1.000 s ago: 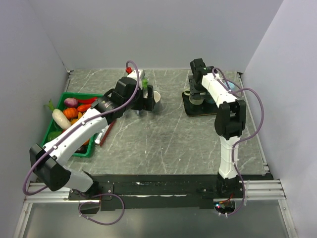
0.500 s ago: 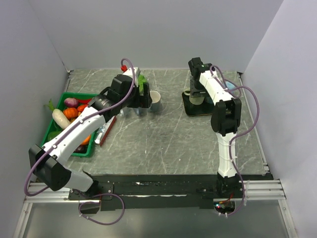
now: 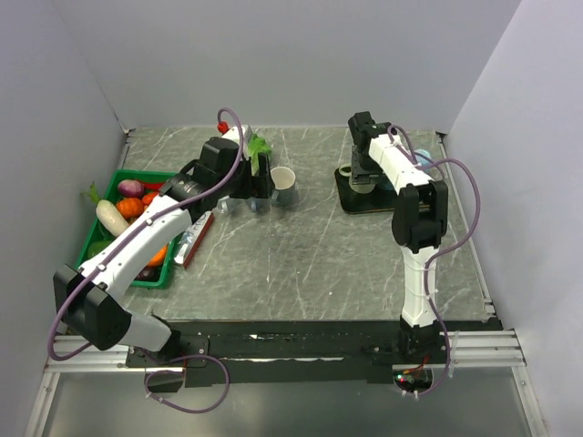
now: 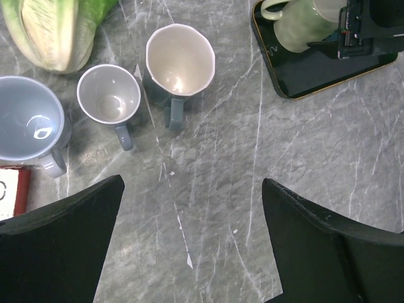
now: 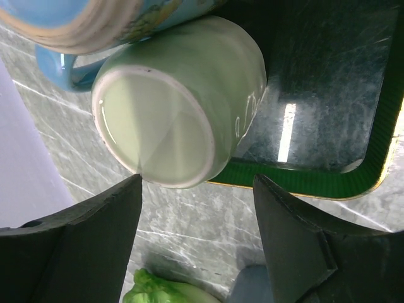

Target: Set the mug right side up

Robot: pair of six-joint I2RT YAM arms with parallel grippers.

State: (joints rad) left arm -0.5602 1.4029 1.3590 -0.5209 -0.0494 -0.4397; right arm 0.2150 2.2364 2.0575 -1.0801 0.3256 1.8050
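Marble tabletop (image 3: 301, 246); green mug (image 5: 183, 101) bottom-up on far-right tray (image 5: 328, 126), unturned; right gripper (image 5: 197, 183) at mug, clamp unclear; left gripper (image 4: 192, 183) spread wide.

You will find no text, number or brand here that can be read. In the left wrist view, the black tray (image 4: 315, 76) carries a small white squiggle (image 4: 273, 47) near its left rim, too small to tell as a letter or a digit. The red box (image 4: 9, 189) at the left edge of that view shows a corner of a white label (image 4: 6, 187), cut off by the frame. In the right wrist view, the pale green mug (image 5: 189, 95) has a faint raised mark on its side and the blue mug (image 5: 113, 19) bears a printed pattern. Neither gives you a legible word.
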